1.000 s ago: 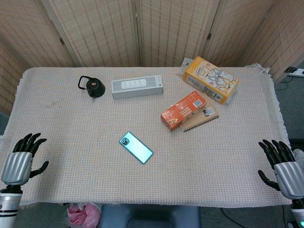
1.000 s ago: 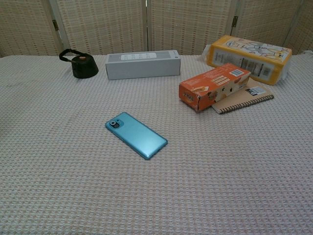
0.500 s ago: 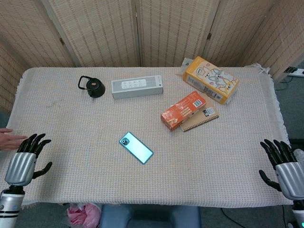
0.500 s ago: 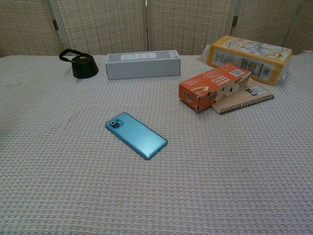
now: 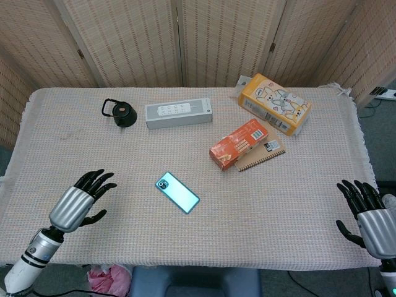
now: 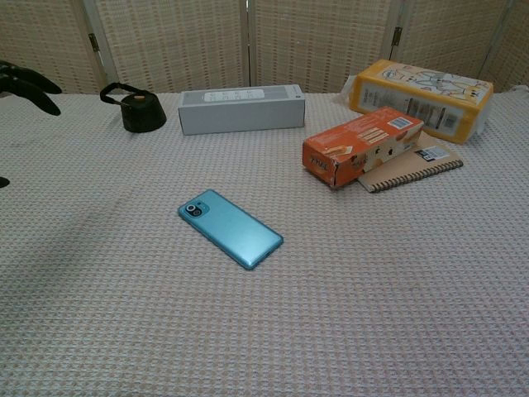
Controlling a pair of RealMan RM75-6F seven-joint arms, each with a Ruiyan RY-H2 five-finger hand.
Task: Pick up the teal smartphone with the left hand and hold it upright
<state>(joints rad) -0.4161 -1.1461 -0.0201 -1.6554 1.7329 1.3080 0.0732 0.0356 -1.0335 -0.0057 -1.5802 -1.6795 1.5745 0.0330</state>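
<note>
The teal smartphone (image 5: 177, 192) lies flat, camera side up, on the woven tablecloth near the table's middle, also plain in the chest view (image 6: 230, 228). My left hand (image 5: 78, 200) hovers over the cloth to the phone's left, fingers spread, holding nothing. Only its dark fingertips (image 6: 29, 84) show at the chest view's left edge. My right hand (image 5: 368, 218) stays at the table's right front corner, fingers apart and empty.
Behind the phone stand a grey box (image 5: 179, 113) and a black lid with a loop (image 5: 121, 113). To the right lie an orange carton (image 5: 238, 143) on a spiral notebook (image 5: 262, 153), and a yellow box (image 5: 275, 103).
My left hand has moved from the table's left front edge inward and to the right, toward the phone. A person's fingers seen at the left edge half a second ago are gone.
</note>
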